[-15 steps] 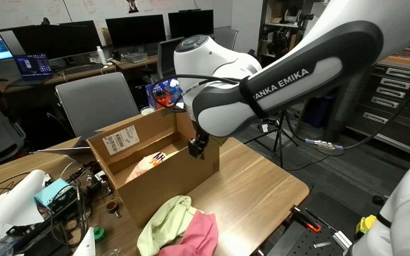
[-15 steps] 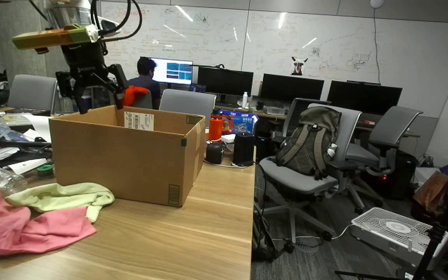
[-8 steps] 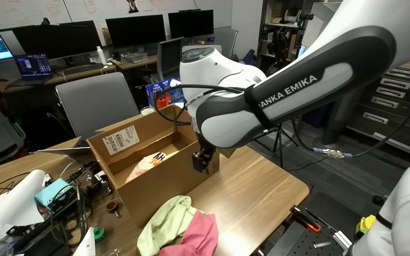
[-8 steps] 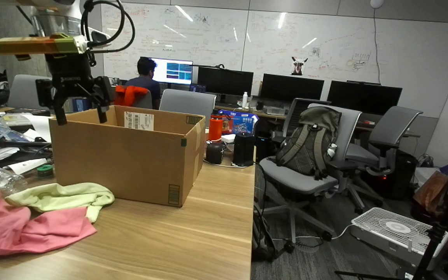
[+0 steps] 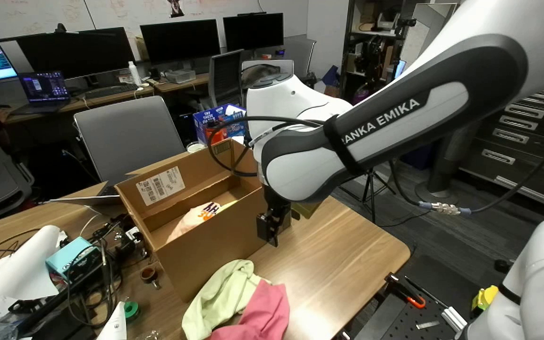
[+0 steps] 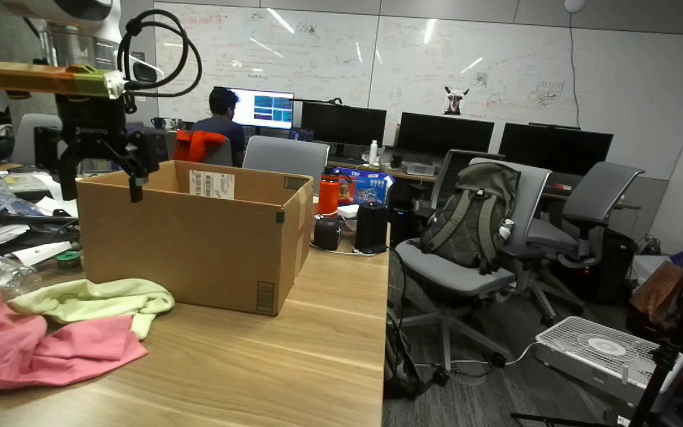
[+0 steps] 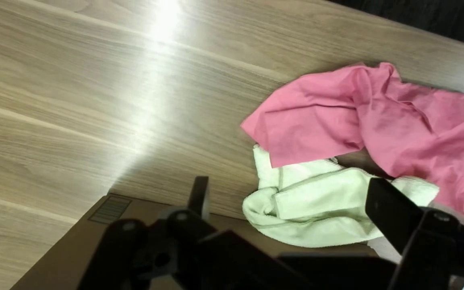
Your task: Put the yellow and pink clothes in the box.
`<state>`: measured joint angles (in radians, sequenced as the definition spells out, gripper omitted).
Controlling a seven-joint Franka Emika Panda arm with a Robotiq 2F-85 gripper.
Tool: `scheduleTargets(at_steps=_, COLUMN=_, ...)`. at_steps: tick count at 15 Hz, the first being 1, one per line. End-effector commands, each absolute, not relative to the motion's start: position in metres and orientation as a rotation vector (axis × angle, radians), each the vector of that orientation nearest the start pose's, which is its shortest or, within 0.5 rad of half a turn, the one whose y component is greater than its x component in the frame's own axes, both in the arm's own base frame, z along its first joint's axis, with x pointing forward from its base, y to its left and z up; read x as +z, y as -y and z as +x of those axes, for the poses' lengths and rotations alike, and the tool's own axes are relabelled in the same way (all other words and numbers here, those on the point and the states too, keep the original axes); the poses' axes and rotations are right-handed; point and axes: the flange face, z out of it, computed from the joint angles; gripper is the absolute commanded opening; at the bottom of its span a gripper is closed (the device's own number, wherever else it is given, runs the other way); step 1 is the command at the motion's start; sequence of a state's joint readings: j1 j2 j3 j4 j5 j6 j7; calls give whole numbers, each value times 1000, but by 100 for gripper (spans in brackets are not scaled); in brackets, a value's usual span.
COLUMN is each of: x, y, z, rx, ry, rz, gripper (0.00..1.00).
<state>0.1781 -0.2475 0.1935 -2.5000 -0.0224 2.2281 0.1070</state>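
Observation:
The pink cloth (image 5: 265, 311) lies crumpled on the table, overlapping a pale lime-green cloth (image 5: 225, 293) that is the task's yellow one. Beside them stands the cardboard box (image 6: 181, 243), its top uncovered and its label on an inner wall. A small yellow piece (image 5: 228, 205) shows inside the box, mostly hidden by the wall and by a peach cloth with printed letters (image 5: 195, 219). My gripper (image 6: 102, 191) is outside the near long wall, above the tabletop, with wide-open jaws and nothing held. In the wrist view, the pink cloth (image 7: 377, 117) is beyond the fingertips.
Cables, a teal device (image 5: 71, 257), paper and a green tape roll (image 6: 69, 260) crowd the table beside the box. An orange bottle (image 6: 328, 193) and black devices stand past its far end. A grey chair (image 5: 130, 132) is behind it.
My gripper has come down and away from over the box's rim, to outside its near wall, straightening as it lowers. Its jaws stay open. The cloths and the box have not moved.

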Motion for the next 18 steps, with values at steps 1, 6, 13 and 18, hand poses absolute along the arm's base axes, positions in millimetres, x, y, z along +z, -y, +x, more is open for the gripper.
scheduleTargets(at_steps=1, x=369, y=-159, z=402, rx=-10, ry=456, rz=-3118, gripper=100)
scheduleTargets(at_steps=6, x=350, y=-161, z=395, rx=17, ry=467, rz=-3079, gripper=100)
scheduleTargets(at_steps=13, x=309, y=-175, z=380, rx=28, ry=561, rz=-3062, gripper=100)
scheduleTargets(at_steps=18, x=278, y=-193, z=370, rx=80, ry=687, rz=-3031, gripper=100)
